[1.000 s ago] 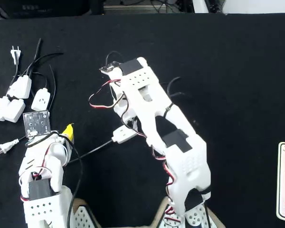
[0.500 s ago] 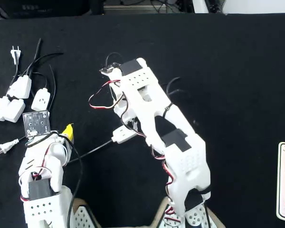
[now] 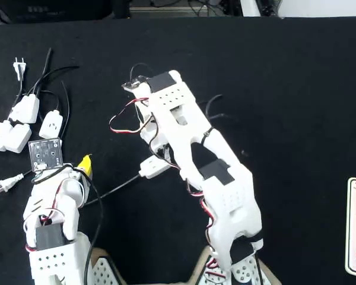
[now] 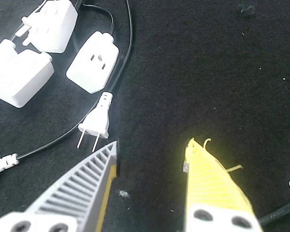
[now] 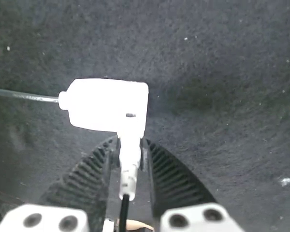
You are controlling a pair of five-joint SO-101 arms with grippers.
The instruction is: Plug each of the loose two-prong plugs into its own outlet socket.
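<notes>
Between my right gripper's [image 5: 130,145] fingers I pinch a white plug [image 5: 130,162], its front end flush against an outlet socket [image 5: 106,105] on the black table [image 5: 222,58]. My left gripper [image 4: 151,147] hangs spread and holds nothing. A loose plug [image 4: 97,123] lies just beside its grey finger [image 4: 94,169], near a second socket [image 4: 93,62].

Small R-arm shift.
Swung slightly sideways w/ plug [image 5: 130,157] pinched in R gripper [image 5: 130,144]; socket [image 3: 154,167] at its fingertips dragged along a touch.
</notes>
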